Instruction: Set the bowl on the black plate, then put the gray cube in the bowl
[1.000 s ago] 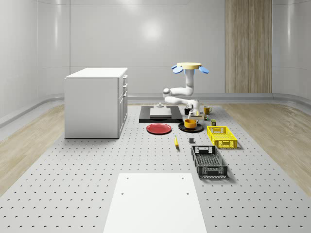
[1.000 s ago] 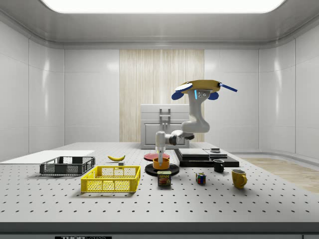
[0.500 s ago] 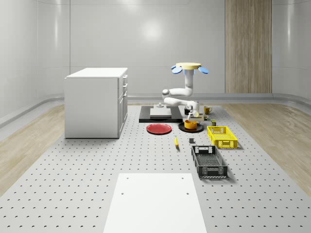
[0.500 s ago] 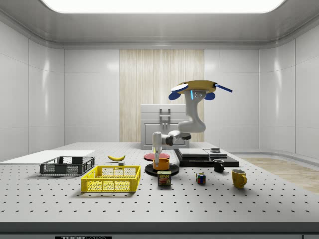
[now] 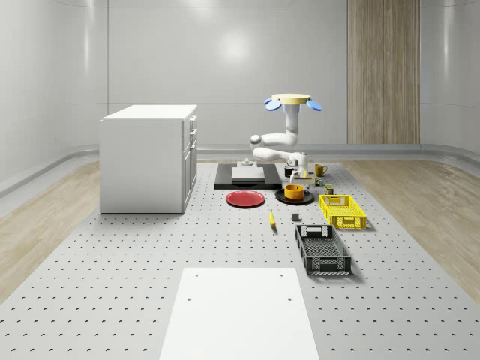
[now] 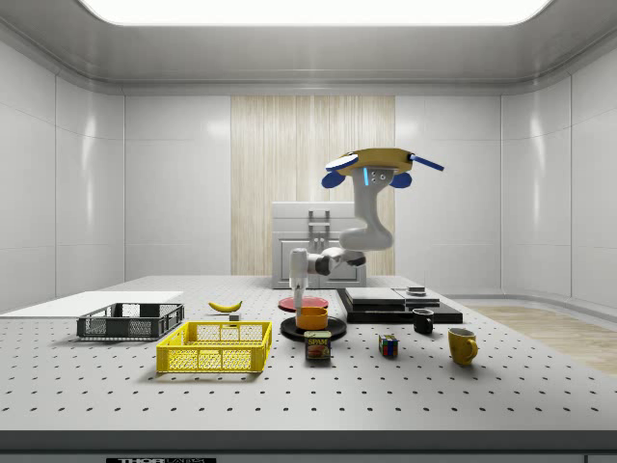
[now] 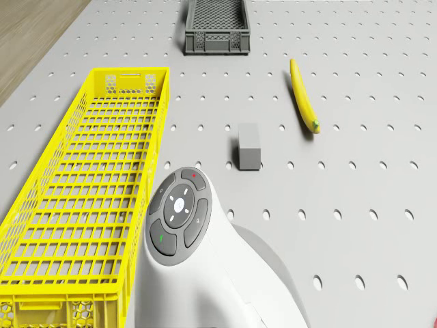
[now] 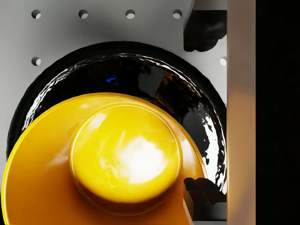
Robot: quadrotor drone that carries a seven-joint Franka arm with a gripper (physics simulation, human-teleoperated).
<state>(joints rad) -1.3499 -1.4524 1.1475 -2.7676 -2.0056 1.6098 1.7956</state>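
Drone-cam: gray cube (image 7: 249, 146) beside banana (image 7: 304, 104).

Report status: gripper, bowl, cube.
Gripper above bowl, apart. Bowl sits on black plate. Gray cube on table, between yellow basket and banana.

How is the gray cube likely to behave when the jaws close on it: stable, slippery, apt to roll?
The gray cube looks like a flat-faced block resting squarely on the table, so it probably won't roll. Its parallel sides should suit a two-finger pinch. The matte finish suggests little slip; its weight cannot be judged.

Orange bowl (image 8: 108, 164) on black plate (image 8: 140, 70), gray cube (image 7: 249, 146) apart
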